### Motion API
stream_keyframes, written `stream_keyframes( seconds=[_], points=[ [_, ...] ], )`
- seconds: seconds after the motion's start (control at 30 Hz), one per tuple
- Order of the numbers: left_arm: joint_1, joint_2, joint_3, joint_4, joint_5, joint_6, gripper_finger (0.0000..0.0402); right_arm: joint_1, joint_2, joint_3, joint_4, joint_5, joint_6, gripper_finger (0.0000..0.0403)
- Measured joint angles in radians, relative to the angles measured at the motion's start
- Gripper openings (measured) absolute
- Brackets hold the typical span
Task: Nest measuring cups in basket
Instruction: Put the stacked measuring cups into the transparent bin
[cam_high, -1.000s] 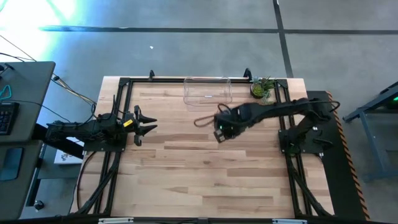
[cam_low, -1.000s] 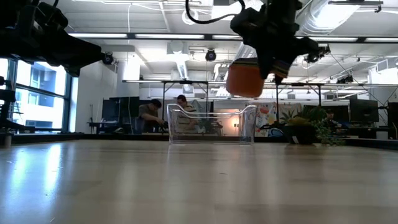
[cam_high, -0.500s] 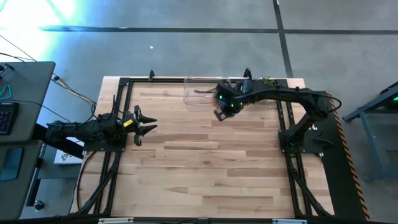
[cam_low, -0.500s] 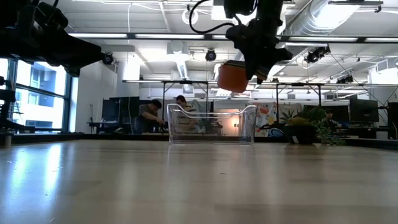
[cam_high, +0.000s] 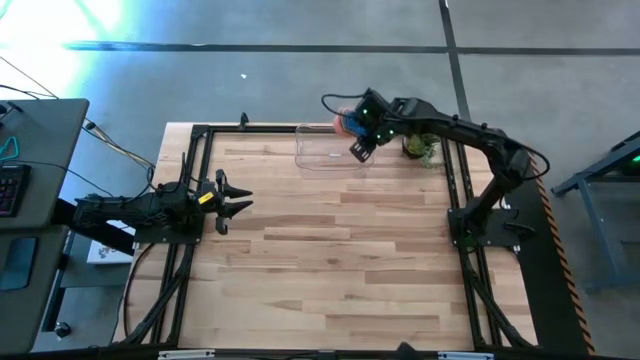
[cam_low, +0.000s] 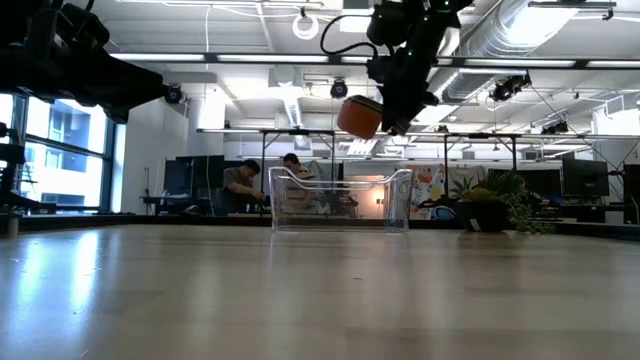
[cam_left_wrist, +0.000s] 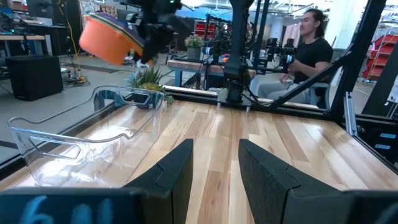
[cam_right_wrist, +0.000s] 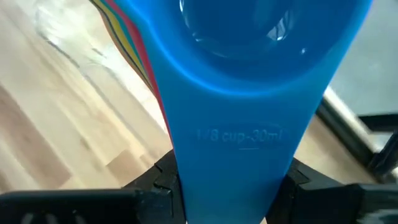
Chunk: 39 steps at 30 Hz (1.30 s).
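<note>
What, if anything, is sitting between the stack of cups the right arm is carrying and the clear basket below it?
Nothing visible. The right end effector holds the nested measuring cups in the air above the basket, with only open air between them in the low view. The basket looks empty. The potted plant stands off to the basket's side.

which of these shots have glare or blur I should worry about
High view: bright glare washes the floor at top left. Low view: the table is blurred up close, and the right end effector is backlit against ceiling lights. Right wrist view: the blue measuring cup fills the picture, slightly soft.
</note>
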Motion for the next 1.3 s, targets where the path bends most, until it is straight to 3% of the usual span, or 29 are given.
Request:
stream_keyframes(
  seconds=[0.3,1.3],
  points=[
    [0.000,0.000,0.000,0.000,0.000,0.000,0.0117,-0.039,0.069,0.000,0.097,-0.050,-0.160,0.0126],
    [0.000,0.000,0.000,0.000,0.000,0.000,0.0117,0.013,0.325,-0.001,0.160,-0.100,-0.079,0.0126]
  ],
)
